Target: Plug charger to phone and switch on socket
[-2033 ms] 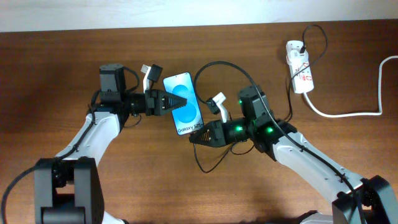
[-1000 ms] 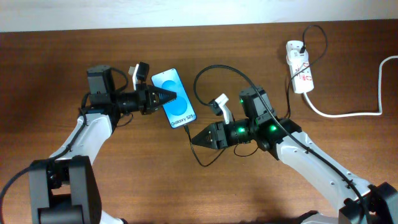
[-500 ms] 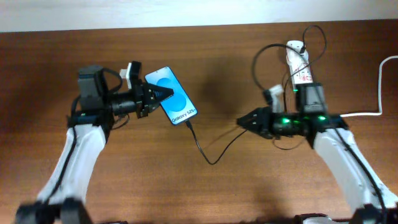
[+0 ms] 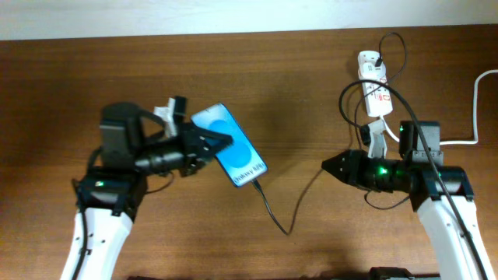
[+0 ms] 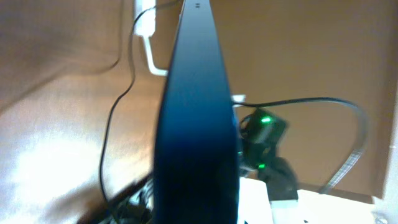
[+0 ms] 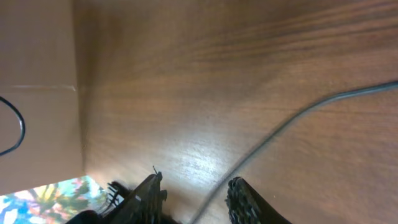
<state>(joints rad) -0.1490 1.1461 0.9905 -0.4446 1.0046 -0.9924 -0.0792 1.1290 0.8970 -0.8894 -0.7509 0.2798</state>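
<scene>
While the left pincer is clenched on the phone, the phone sits screen-up and slanted over the left-centre of the desk; the left wrist view shows it edge-on. The charger meets the phone's short end by the dark lettering, dips toward the near edge, then rises to the right pincer. The right wrist view shows that pincer released, fingers apart, cable running between them. The socket lies far right, well apart from the phone.
</scene>
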